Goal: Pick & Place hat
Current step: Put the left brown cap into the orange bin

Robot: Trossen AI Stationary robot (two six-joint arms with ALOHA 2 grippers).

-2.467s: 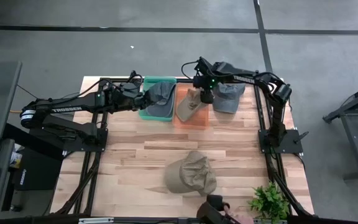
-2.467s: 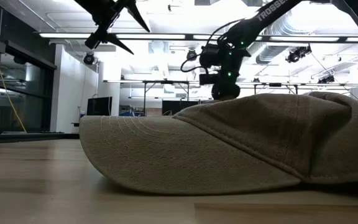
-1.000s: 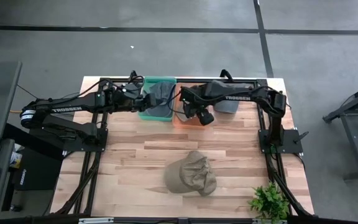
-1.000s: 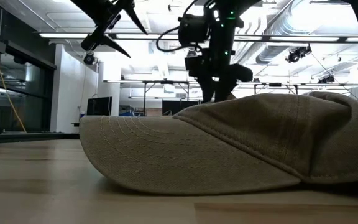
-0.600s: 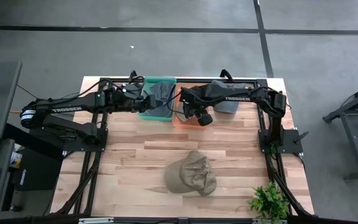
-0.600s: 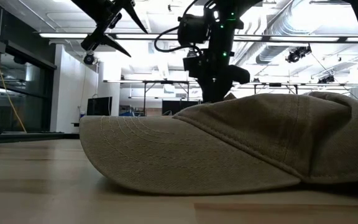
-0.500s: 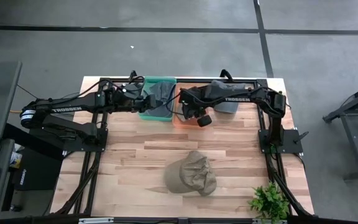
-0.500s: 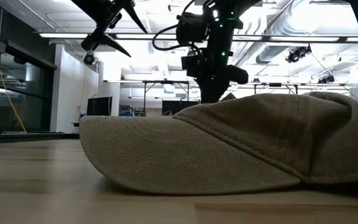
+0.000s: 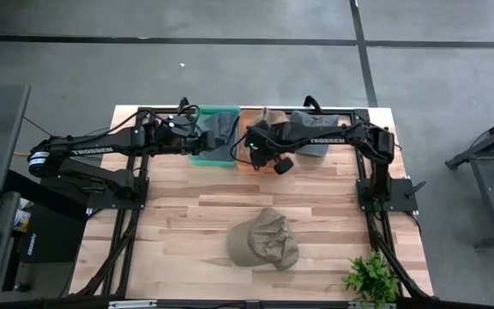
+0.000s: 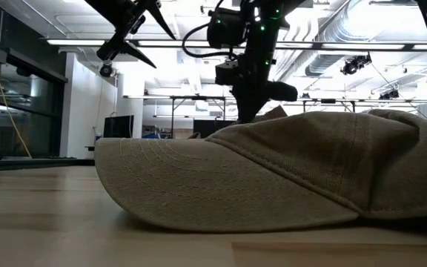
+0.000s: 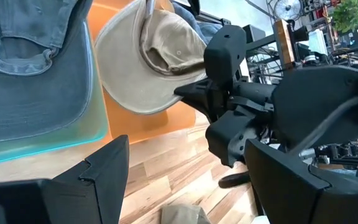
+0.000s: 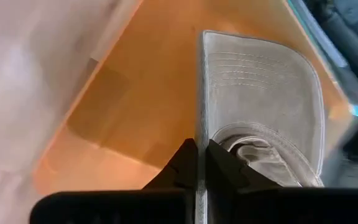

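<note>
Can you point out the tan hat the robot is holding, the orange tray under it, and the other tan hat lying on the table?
held tan hat (image 12: 260, 99), right wrist view, on its brim.
orange tray (image 12: 148, 106), right wrist view, on its bare floor.
loose tan hat (image 9: 264, 240), high view, on its crown.

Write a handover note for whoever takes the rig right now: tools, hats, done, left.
Right tool: shut on the brim of the tan cotton cap, holding it over the orange tray at the table's far edge.
Left tool: open, hovering by the teal tray, which holds a grey-blue denim cap.
Another grey cap lies far right of the trays, under the right arm.
An olive-khaki cap lies loose near the table's front centre.
Done: grey-blue cap is in the teal tray.
Left: release the tan cap into the orange tray; probably the loose caps.
</note>
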